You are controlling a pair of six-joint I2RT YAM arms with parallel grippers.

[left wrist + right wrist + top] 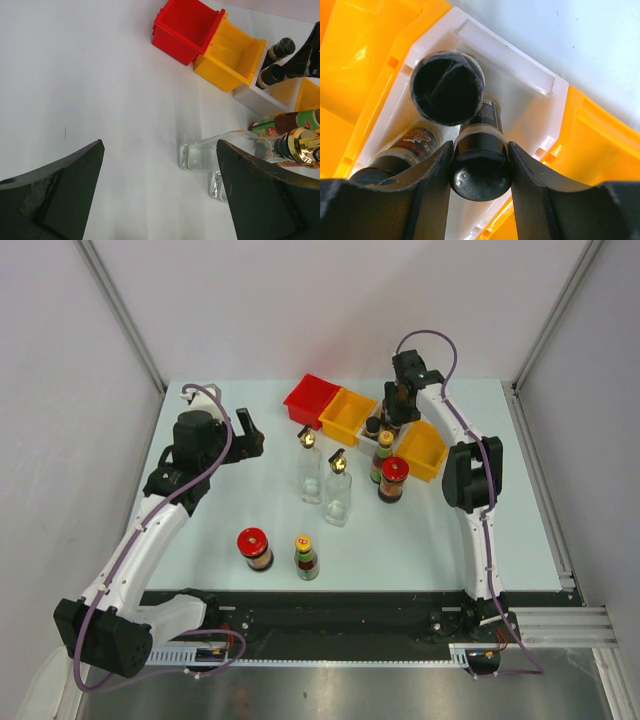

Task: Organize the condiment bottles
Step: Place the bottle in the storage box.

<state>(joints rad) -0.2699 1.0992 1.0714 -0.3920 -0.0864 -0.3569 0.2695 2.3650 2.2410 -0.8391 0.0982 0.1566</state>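
Right gripper (480, 159) at the white bin (530, 75). I read its two fingers (432, 185) as opening around one black-capped shaker (480, 175), letting go of the cap. The shaker stands upright inside the bin. A second shaker (447, 87) stands just beside it in the same bin, and the two caps nearly touch. One orange bin (360, 55) adjoins the white bin on one side and another orange bin (605, 145) on the other. In the top view a red bin (311, 400) ends the row at the left.

In front of the bins, close to the right arm, a sauce bottle (382, 455) and a red-lidded jar (393, 480) stand just beside each other. At the centre of the table (430, 540) are a tall glass bottle (310, 478) and its twin (338, 502), both upright with gold spouts. Nearer the arm bases, a second jar (255, 548) and a second sauce bottle (306, 558) stand side by side.

The left gripper (247, 433) is over the table's left part, well apart from every bottle. Its jaws are spread wide and I see nothing between them.
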